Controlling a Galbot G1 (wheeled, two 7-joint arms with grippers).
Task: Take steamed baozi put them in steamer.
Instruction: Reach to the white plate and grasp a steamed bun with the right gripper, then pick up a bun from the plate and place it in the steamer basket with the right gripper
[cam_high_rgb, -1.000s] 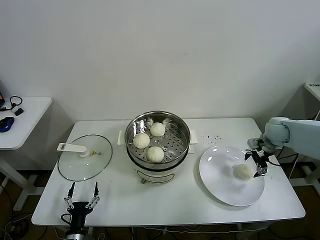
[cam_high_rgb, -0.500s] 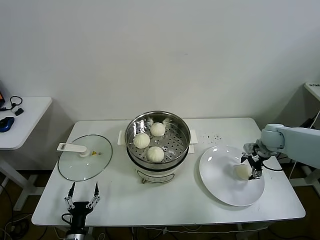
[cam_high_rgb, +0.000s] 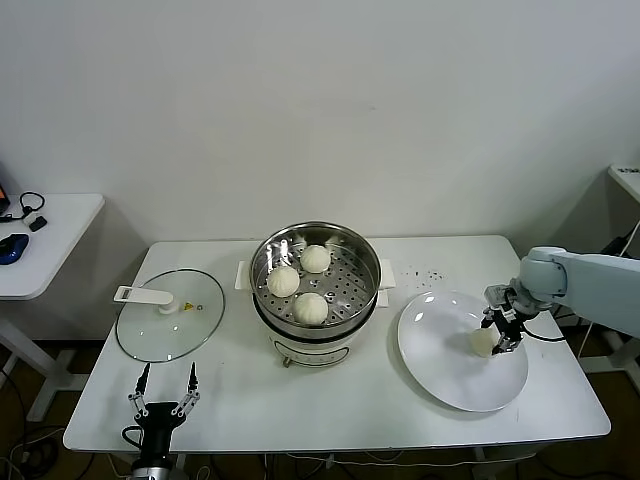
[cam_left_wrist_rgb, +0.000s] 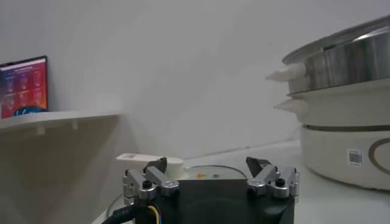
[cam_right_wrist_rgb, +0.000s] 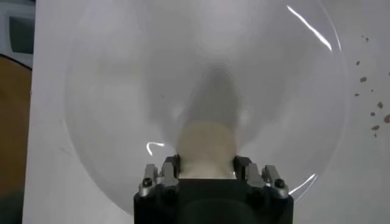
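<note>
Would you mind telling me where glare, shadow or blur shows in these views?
Right wrist view: bright glare streaks on the plate, a soft shadow above the baozi. Left wrist view: the steamer looks soft. Head view: even light, glints on the glass lid.

White table (cam_high_rgb: 230, 400): glass lid (cam_high_rgb: 170, 315), steamer (cam_high_rgb: 314, 292), plate (cam_high_rgb: 440, 350).

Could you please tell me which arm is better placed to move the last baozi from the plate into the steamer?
The right. Its end effector is already at the last baozi on the plate, fingers on either side. The left end effector is parked at the table's near edge, left of the steamer.
</note>
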